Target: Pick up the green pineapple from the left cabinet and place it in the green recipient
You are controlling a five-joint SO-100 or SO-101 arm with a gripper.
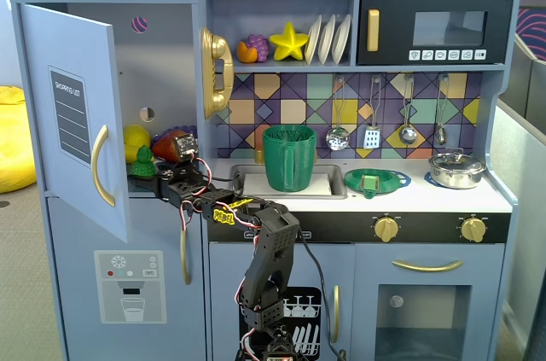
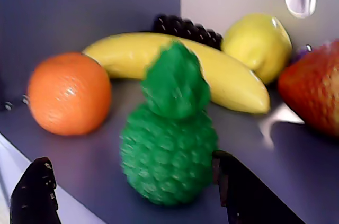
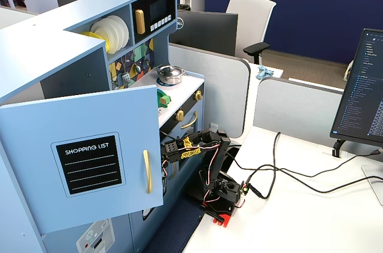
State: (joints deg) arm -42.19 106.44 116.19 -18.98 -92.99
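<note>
The green pineapple (image 2: 168,150) stands upright near the front edge of the shelf inside the left cabinet (image 1: 162,62), whose door (image 1: 72,122) hangs open. In a fixed view the pineapple (image 1: 143,161) sits just behind my gripper (image 1: 147,180). My gripper (image 2: 135,184) is open around the fruit's lower body. Its right finger (image 2: 238,192) is at the pineapple's side and its left finger (image 2: 34,195) is well apart from it. The green recipient (image 1: 288,158) stands upright in the sink on the counter, to the right of the cabinet. In the side fixed view the open door (image 3: 90,157) hides my gripper.
On the shelf behind the pineapple lie an orange (image 2: 69,92), a banana (image 2: 212,70), a lemon (image 2: 259,41), dark grapes (image 2: 185,27) and a red strawberry (image 2: 312,89). A flat green dish (image 1: 371,181) and a small pot (image 1: 456,170) sit on the counter.
</note>
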